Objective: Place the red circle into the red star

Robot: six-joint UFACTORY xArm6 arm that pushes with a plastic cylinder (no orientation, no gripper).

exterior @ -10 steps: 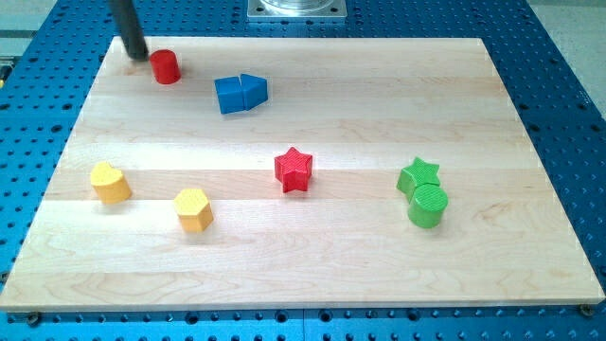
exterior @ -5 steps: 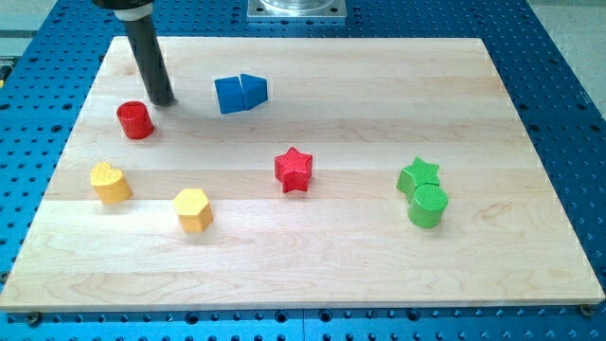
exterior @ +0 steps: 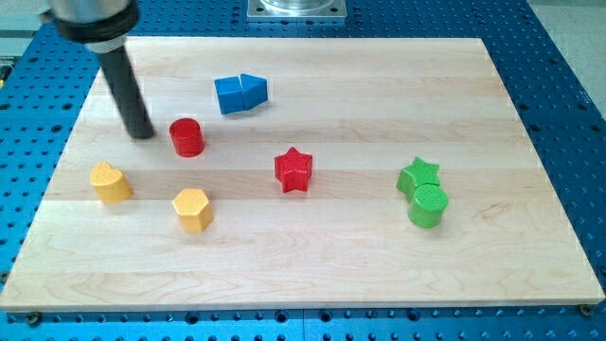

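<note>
Camera view: bare rod, nothing grasped, my tip (exterior: 142, 133) is seen just left of red circle (exterior: 187, 137) toward the desk's left edge; an off-centre push could deflect it past red star (exterior: 294, 170).

Bystander blocks on the wooden worktop (exterior: 312, 265)

Two blue blocks (exterior: 240, 93) touch at upper centre; yellow heart (exterior: 111, 182) and yellow hexagon (exterior: 193, 208) sit lower left; green star (exterior: 418, 175) touches green cylinder (exterior: 427, 206) at right.

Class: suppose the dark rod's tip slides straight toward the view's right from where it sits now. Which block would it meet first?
My tip would probably meet the red circle block first, just to its right; beyond that, slightly lower, stands the red star block.
</note>
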